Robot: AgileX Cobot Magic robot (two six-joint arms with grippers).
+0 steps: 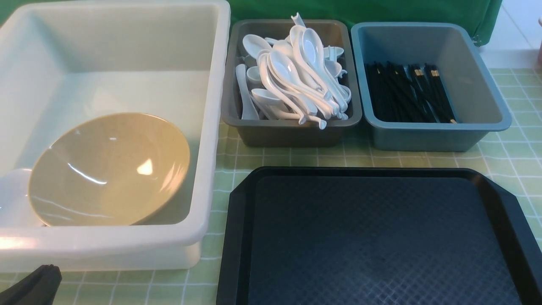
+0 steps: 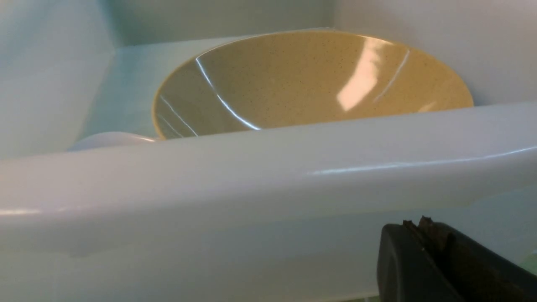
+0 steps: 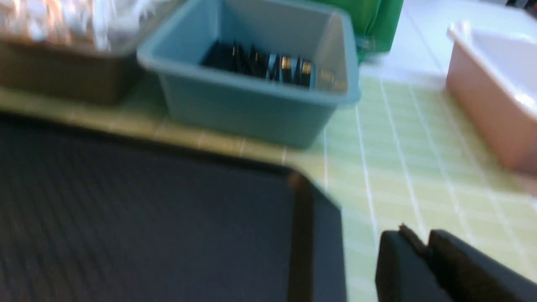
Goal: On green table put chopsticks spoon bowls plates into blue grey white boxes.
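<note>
Seemingly the sorting is all but finished, since nothing loose shows on the green table point(image 1: 508, 156) or on the black tray point(image 1: 381, 237). The white box point(image 1: 211, 127) at the robot's left holds the tan bowl point(image 1: 110, 169), tilted against the near wall, with a pale rounded shape beside it at the near left corner point(image 1: 15, 195) that may be one of the plates, though too little shows to be sure. The grey box point(image 1: 292, 133) in the middle is heaped with spoons point(image 1: 296, 76), and the blue box point(image 1: 436, 135) to the right has the chopsticks point(image 1: 406, 97) lying along its floor.

The left gripper point(image 2: 423, 235) sits low outside the near wall of the white box, its jaws pressed together on nothing. The right gripper point(image 3: 421, 247) hangs over the table just off the tray's right corner, jaws almost touching and empty; that view is blurred, so the slight gap is hard to judge.

I judge the step in hand to be the pull-back after the last drop. The next move calls for little: a check that no item is left outside the boxes, and, if one turns up, opened jaws and a fresh reach toward it
</note>
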